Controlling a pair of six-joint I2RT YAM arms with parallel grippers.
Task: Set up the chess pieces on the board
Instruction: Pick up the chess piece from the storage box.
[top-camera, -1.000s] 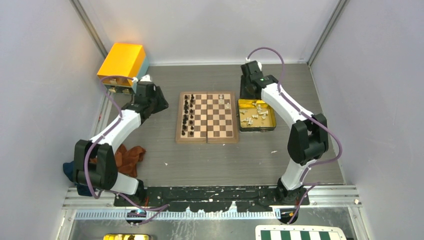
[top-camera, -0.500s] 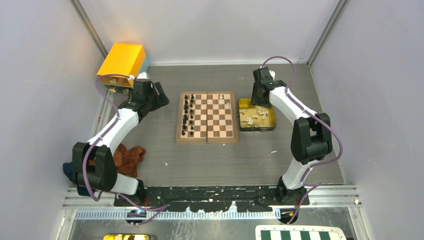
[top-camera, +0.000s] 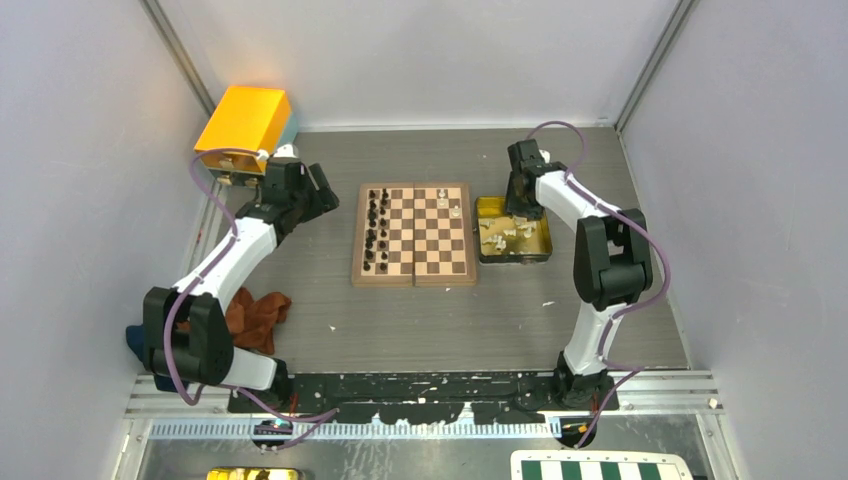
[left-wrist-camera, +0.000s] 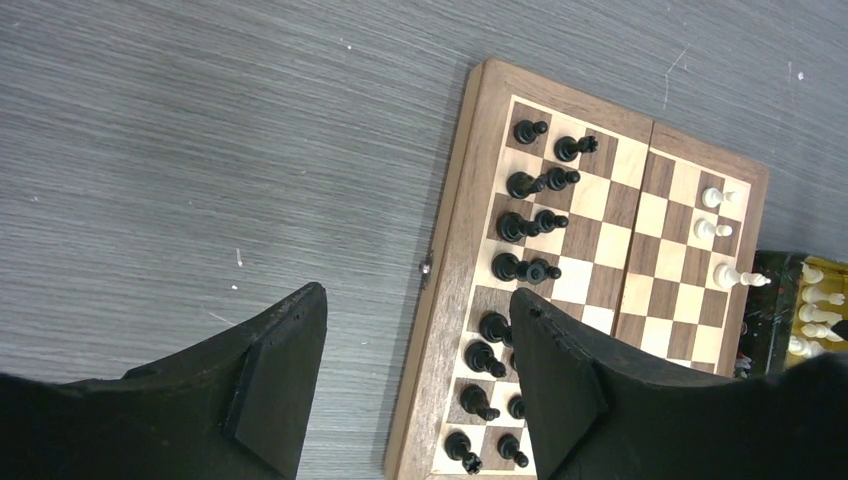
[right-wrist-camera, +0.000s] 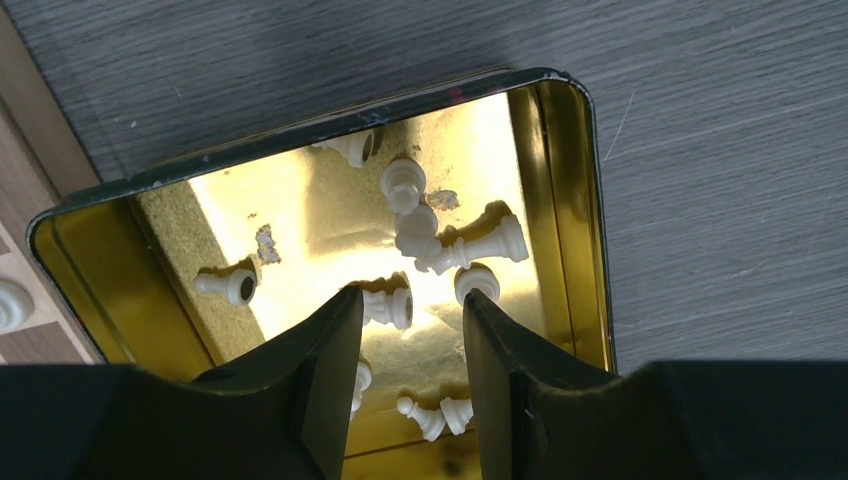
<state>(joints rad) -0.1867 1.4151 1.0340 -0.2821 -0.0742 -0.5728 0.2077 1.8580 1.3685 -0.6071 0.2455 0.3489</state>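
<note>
Wooden and brown-framed, the board (top-camera: 413, 234) lies at the middle of a grey table (top-camera: 330, 320) in the overhead view. Black pieces (top-camera: 376, 230) fill its two left files. A few cream-white pieces (top-camera: 450, 205) stand near its far right corner. A gold tin (top-camera: 547, 240) sits just beside the board's right edge. The left gripper (top-camera: 325, 198) hangs left of the board, and the right gripper (top-camera: 518, 205) is over the tin. An orange box (top-camera: 247, 120) sits in the far left corner.

Left wrist view: the two dark fingers are spread wide with nothing between them, above the board's framed edge and the table beside it.

Right wrist view: the fingers are parted above the tin, where loose cream-white figures lie toppled. One lies in the gap at the fingertips, not pinched.
</note>
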